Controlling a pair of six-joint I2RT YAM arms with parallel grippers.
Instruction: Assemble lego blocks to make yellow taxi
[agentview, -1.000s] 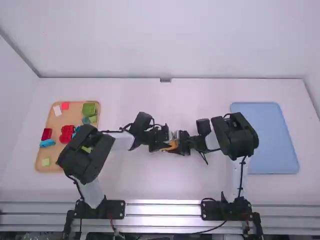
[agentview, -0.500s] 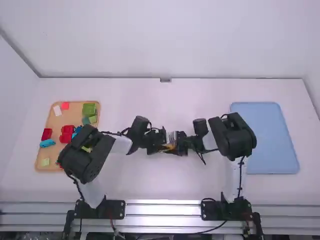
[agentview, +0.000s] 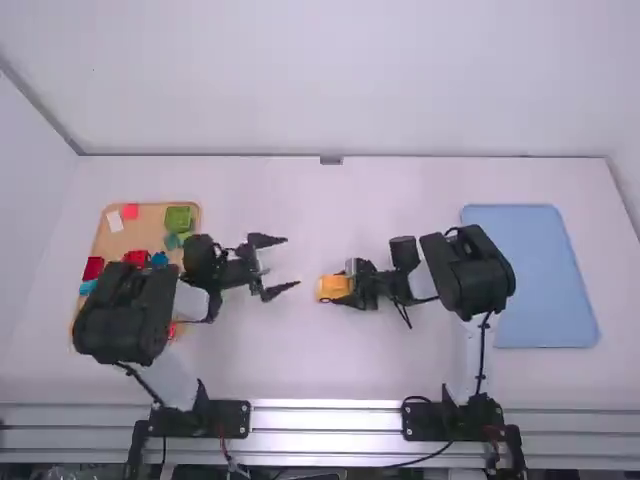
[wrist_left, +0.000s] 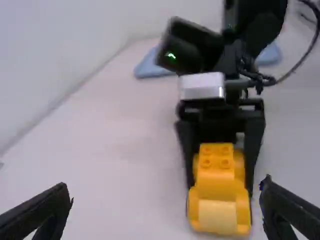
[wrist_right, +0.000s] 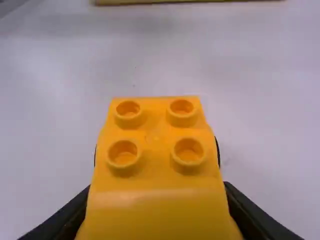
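at mid-table | right hand (agentview: 343, 287) holding one yellow car (agentview: 330, 288) (four studs (wrist_right: 188, 150)) | left hand (agentview: 291, 262) wide

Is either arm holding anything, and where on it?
The right gripper holds the yellow car, its fingers on the two sides. The left gripper is open and holds nothing.

On the white table (agentview: 300, 360) we see, at the left, a tan tray (agentview: 146, 226), partly hidden. At its far end we find a white piece (agentview: 115, 222) beside a pinkish-red block (agentview: 130, 211), with a green block (agentview: 178, 218) across from them. Nearer us lie a dark red block (agentview: 93, 268), a brighter red piece (agentview: 134, 258) and a blue piece (agentview: 159, 259) just beside it. At the right we have a flat blue tray (agentview: 540, 280). White walls (agentview: 330, 80) rise behind, and metal rails (agentview: 325, 430) run along the near edge.
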